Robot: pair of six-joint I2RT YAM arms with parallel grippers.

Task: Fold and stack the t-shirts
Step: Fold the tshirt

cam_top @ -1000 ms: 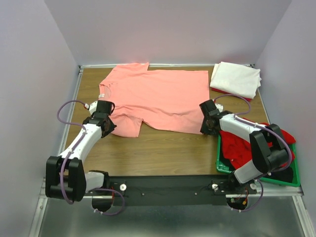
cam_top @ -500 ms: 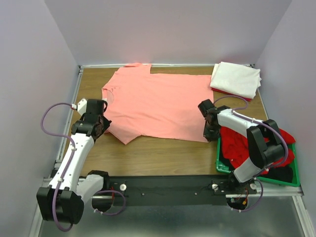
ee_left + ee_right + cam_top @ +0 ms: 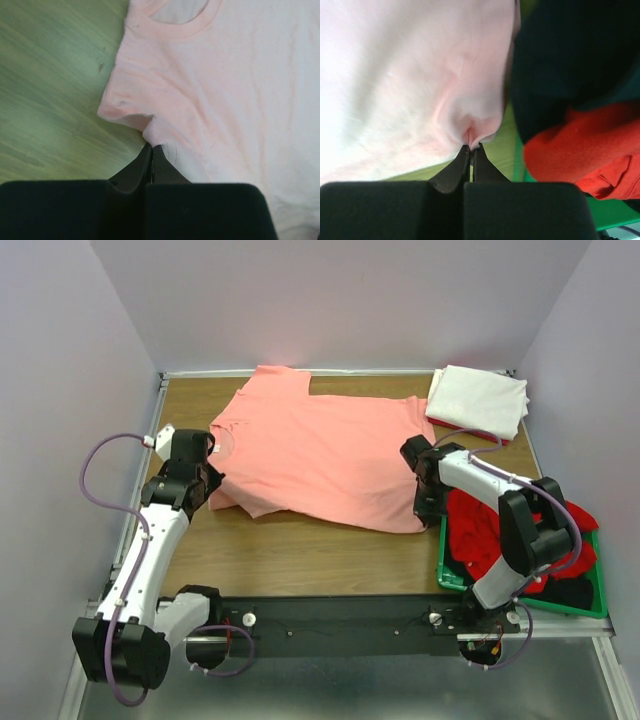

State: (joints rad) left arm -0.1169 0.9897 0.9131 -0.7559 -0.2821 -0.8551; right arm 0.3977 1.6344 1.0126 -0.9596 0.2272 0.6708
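Note:
A salmon-pink t-shirt [image 3: 320, 455] lies spread across the wooden table, collar to the left. My left gripper [image 3: 200, 487] is shut on the hem of its near sleeve [image 3: 150, 137], beside the collar [image 3: 180, 27]. My right gripper [image 3: 428, 508] is shut on the shirt's near right bottom corner [image 3: 477, 127], which puckers at the fingertips. A folded white t-shirt [image 3: 478, 400] rests at the far right corner on a sliver of red cloth. Bright red [image 3: 480, 535] and dark [image 3: 570, 590] t-shirts fill the crate.
The green plastic crate [image 3: 520, 602] stands at the near right, close beside my right gripper [image 3: 472, 146]; red cloth [image 3: 580, 150] and dark cloth [image 3: 570, 60] show right of the fingers. Bare wood [image 3: 300, 555] lies between the shirt and the arm bases. Walls enclose the table.
My right gripper closed on the shirt's bottom corner. My left gripper, shut throughout, rose with the sleeve. The shirt has shifted right and turned slightly.

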